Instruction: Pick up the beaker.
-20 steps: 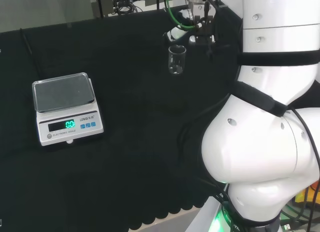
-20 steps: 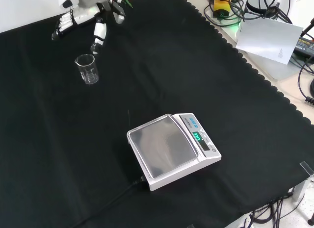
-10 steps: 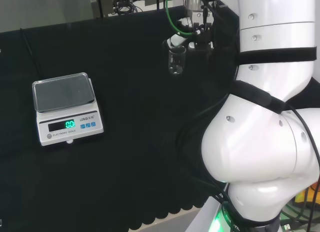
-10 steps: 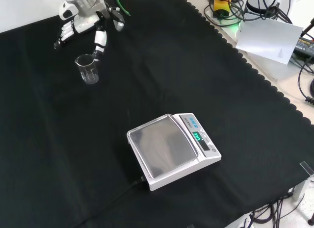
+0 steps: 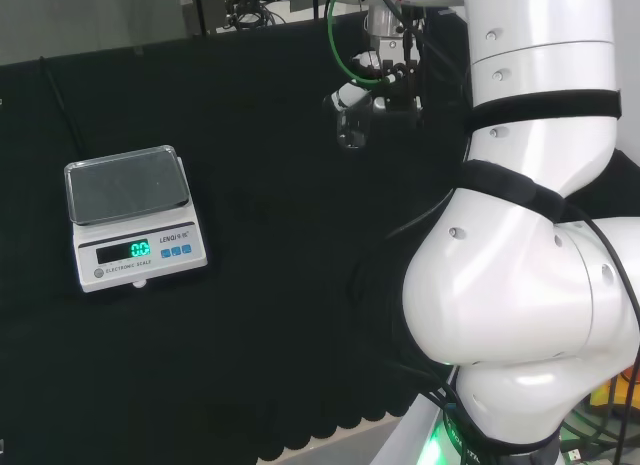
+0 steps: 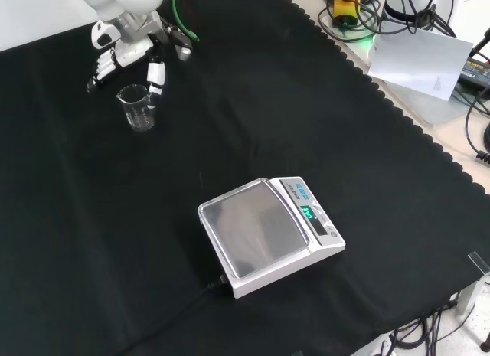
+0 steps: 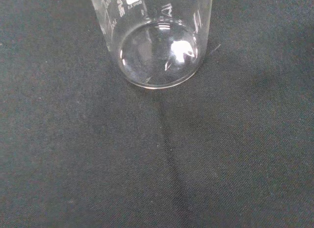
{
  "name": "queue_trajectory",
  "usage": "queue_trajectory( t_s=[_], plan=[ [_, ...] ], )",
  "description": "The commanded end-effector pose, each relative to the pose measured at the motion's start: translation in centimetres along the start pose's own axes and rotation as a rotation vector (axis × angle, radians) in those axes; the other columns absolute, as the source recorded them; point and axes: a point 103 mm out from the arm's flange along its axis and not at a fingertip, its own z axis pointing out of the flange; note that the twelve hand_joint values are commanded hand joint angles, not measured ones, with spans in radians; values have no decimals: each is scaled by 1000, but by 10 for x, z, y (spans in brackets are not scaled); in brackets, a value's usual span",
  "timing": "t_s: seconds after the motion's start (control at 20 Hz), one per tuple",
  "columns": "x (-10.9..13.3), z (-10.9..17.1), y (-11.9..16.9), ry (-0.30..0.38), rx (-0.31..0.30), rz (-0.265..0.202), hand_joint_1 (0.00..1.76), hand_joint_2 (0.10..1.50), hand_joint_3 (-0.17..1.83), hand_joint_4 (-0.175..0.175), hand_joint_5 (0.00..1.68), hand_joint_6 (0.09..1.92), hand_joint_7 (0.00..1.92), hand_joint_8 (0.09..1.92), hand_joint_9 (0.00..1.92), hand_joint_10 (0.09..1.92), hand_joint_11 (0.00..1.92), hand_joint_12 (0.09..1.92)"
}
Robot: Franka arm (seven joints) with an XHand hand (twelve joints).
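Beaker [image 6: 137, 107] stands upright and empty on the black cloth [image 6: 253, 103], well beyond the scale [image 6: 268, 235] in the front view, with the hand [image 6: 122, 48] open around its rim, fingers not closed, so grasp and lift remain.

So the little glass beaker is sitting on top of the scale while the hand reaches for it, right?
Not quite. The beaker stands on the black cloth, well away from the scale, whose pan is bare. The front view shows it. The hand is indeed reaching for it, its fingers either side of the rim.
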Motion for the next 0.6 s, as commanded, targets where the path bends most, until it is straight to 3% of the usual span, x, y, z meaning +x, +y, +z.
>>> queue_trajectory(
  t_s=[0.05, 0.6],
  plan=[
    [-3, 6, 12, -11, 19, 11, 485, 695, 174, 20, 60, 87, 0, 507, 68, 812, 0, 1256],
    [-4, 27, 21, -15, 51, 14, 507, 704, 173, 19, 81, 87, 0, 512, 75, 816, 0, 1250]
  ],
)
